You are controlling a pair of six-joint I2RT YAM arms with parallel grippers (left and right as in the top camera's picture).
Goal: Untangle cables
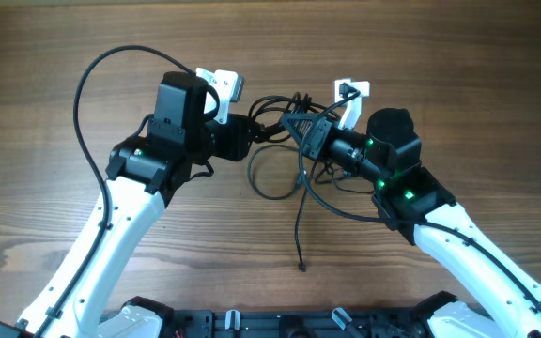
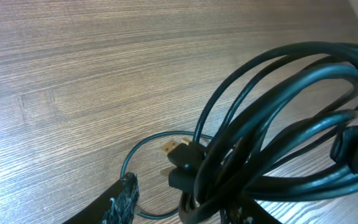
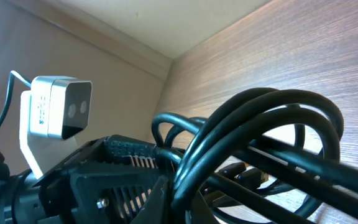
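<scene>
The cables (image 1: 272, 176) are a bunch of thin black cords held up between the two arms at mid-table. Loops hang down from it, and one loose end (image 1: 301, 268) trails toward the front. My right gripper (image 1: 301, 130) comes in from the right and is shut on the cables (image 3: 260, 124), pinched at its jaws (image 3: 194, 193). My left gripper (image 1: 255, 130) faces it from the left, partly open. In the left wrist view the cables (image 2: 278, 124) lie against its hidden right finger, and bare wood shows beside its left finger (image 2: 124, 198). A plug tip (image 2: 169, 148) pokes out of the bundle.
The wooden table (image 1: 458, 56) runs all round the arms. The left arm's own thicker black cable (image 1: 85, 113) arches over the left side. The left arm's white wrist camera (image 3: 55, 109) sits close in front of my right gripper. The arm bases (image 1: 280, 324) line the front edge.
</scene>
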